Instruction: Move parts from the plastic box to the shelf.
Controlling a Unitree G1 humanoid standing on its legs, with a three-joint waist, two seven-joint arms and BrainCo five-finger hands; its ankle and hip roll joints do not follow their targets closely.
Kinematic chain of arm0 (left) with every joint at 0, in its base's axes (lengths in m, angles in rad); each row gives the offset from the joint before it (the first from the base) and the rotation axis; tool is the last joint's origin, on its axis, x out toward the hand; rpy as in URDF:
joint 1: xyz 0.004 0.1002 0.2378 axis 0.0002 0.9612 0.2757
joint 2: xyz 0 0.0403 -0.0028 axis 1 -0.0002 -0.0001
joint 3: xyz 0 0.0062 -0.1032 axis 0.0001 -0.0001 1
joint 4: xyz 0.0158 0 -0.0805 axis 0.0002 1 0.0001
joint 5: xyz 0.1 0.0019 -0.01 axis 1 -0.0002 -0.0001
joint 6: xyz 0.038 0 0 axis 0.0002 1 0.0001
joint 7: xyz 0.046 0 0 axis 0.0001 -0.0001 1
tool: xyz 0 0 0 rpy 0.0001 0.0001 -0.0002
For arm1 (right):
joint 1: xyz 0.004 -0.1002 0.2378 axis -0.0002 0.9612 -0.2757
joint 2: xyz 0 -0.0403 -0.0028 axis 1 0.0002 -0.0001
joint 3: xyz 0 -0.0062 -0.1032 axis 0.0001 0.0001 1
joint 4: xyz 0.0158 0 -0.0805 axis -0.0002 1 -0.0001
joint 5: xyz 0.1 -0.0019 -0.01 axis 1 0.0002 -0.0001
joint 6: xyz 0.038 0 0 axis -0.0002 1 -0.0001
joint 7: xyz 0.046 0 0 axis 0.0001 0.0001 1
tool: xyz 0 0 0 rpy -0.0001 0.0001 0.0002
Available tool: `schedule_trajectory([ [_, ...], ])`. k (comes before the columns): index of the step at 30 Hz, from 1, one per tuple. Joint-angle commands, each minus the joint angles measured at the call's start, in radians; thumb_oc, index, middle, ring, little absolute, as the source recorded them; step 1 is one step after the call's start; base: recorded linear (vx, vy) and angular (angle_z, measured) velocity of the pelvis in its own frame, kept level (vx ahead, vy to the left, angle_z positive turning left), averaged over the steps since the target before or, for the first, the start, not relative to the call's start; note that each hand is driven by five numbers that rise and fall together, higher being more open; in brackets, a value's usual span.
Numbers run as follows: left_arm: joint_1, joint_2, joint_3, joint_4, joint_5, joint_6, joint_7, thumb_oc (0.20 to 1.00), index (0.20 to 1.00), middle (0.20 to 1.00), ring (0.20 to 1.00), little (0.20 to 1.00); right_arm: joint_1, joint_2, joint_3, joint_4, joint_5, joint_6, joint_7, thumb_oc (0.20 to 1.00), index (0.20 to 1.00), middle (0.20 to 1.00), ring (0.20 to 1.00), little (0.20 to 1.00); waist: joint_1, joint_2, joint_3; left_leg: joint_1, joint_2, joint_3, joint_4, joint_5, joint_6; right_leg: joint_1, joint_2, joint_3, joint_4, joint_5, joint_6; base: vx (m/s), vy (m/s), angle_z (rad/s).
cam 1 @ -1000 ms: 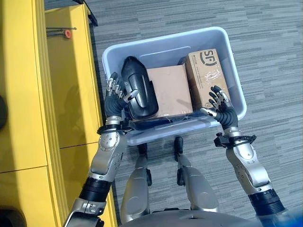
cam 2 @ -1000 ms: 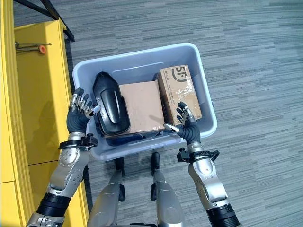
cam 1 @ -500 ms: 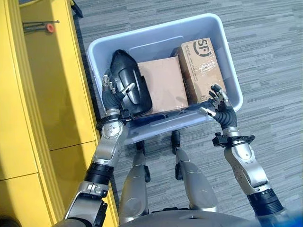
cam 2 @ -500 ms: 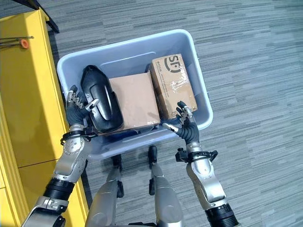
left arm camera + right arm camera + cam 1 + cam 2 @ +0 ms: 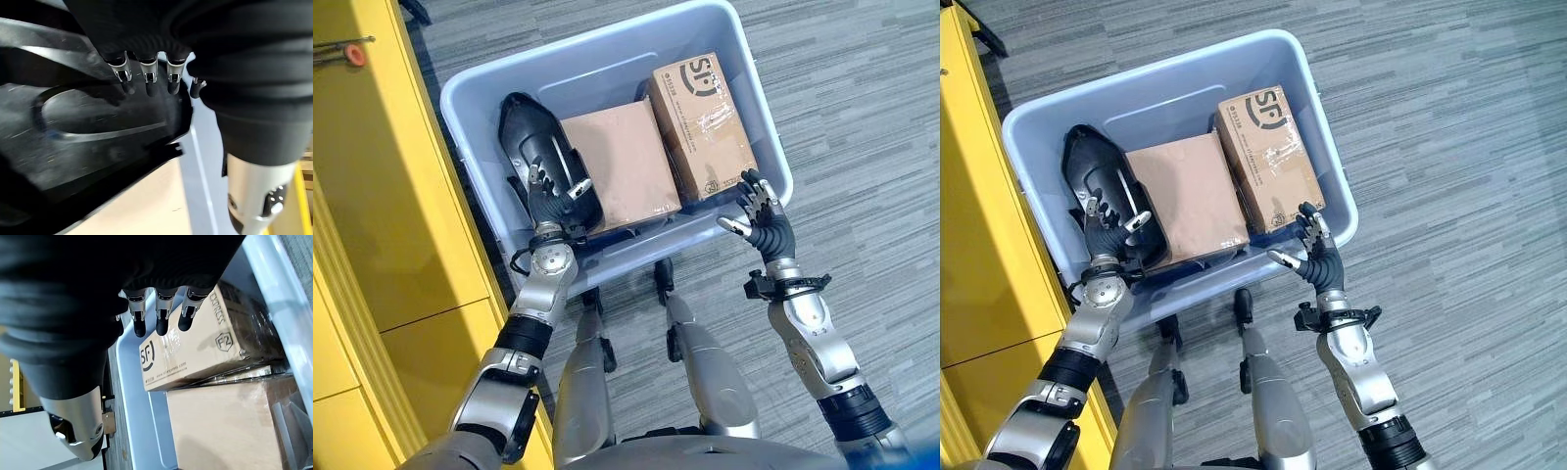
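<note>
1. The plastic box (image 5: 759, 108) sits on the floor just ahead of both my hands.
2. The plain carton (image 5: 619, 164) lies between my hands, with the printed carton (image 5: 703, 122) beyond my right fingertips.
3. My left hand (image 5: 546, 201), fingers relaxed, is moving down over the black part (image 5: 530, 137).
4. My right hand (image 5: 764, 217) hovers spread at the box's near corner.

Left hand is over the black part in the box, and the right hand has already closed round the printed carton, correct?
Not quite. The left hand is over the black part, but the right hand is open beside the printed carton, fingers straight, as the right wrist view shows.
</note>
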Motion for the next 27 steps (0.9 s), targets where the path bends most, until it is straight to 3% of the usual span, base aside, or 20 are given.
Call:
schedule_trajectory([
  [1, -0.026, 0.034, 0.016, 0.031, 0.012, -0.032, 0.044, 1.0, 1.0, 1.0, 1.0, 1.0, 0.039, 0.017, -0.026, -0.079, -0.006, -0.073, 0.003, 1.0, 1.0, 1.0, 1.0, 1.0, 0.005, -0.021, -0.027, 0.027, 0.041, -0.112, 0.005, -0.028, -0.065, 0.004, -0.043, -0.051, 0.005, -0.033, 0.094, 0.0, 0.0, 0.0],
  [27, -0.178, 0.048, -0.198, 0.212, 0.232, 0.045, -0.023, 1.0, 1.0, 1.0, 1.0, 1.0, 0.041, -0.008, -0.013, -0.106, 0.04, -0.112, 0.016, 1.0, 1.0, 1.0, 1.0, 1.0, -0.039, -0.038, -0.01, 0.002, 0.037, -0.098, 0.005, -0.027, -0.061, -0.037, -0.036, -0.025, 0.005, -0.019, 0.099, 0.0, 0.001, -0.01],
])
